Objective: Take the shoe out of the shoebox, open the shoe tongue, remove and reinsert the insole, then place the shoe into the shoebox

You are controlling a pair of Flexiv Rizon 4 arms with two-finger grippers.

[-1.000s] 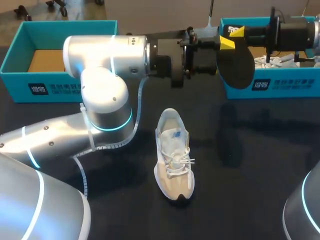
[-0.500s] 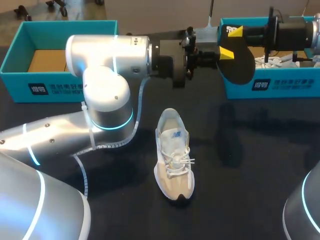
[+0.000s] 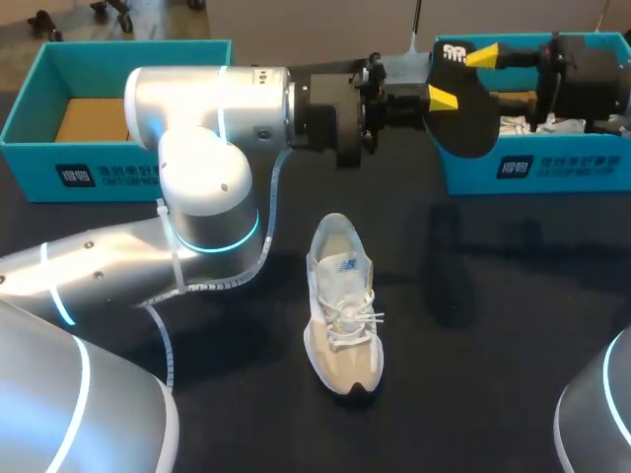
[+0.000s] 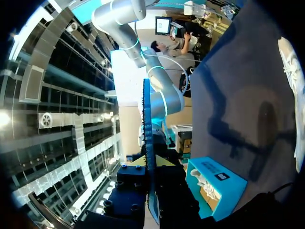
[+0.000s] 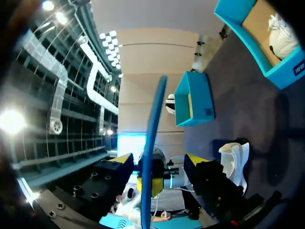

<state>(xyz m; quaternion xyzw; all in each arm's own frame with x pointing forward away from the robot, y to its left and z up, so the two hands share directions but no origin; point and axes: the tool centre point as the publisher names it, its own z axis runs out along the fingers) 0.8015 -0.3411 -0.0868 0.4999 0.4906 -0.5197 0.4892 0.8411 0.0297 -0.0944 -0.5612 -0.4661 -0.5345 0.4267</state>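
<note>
The white-and-beige lace-up sneaker point(image 3: 341, 305) has a cloth mesh upper, smoother beige panels and woven laces. The flat black insole point(image 3: 463, 108) looks matt and foam-like (edge-on, its other face shows teal). The left teal shoebox point(image 3: 35, 172) and right teal shoebox point(image 3: 582, 172) are smooth cardboard, the left one raw brown inside. The black table point(image 3: 473, 374) is matt. The silver left arm shell point(image 3: 197, 99) is glossy.

In the head view, the left arm point(image 3: 207, 99) hides the right end of the left shoebox point(image 3: 39, 168), the insole point(image 3: 463, 118) masks the left end of the right shoebox point(image 3: 572, 168), and the frame edge crops that box.
</note>
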